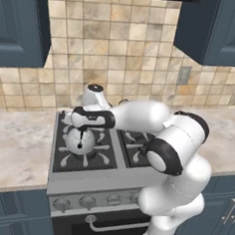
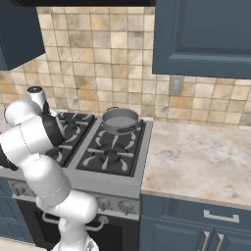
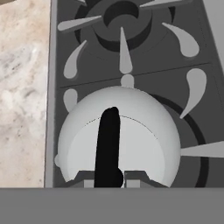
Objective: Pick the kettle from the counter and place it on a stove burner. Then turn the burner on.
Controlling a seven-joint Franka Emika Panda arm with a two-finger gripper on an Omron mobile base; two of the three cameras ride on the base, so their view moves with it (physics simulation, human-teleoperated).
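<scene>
Kettle (image 1: pixel 81 139) over front-left stove burner (image 1: pixel 84 154), off counter (image 1: pixel 15 146) | gripper (image 3: pixel 109 176) pinching black handle (image 3: pixel 108 146) | risk: off-centre release tipping it on grate prongs (image 3: pixel 195 87); knobs (image 1: pixel 87 202) untouched

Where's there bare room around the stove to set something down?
Bare counter lies right of the stove, up to the backsplash, and more lies left of it. The front-right burner is free. Crowded: the kettle on the front-left burner, the pot on the back-right one.
</scene>
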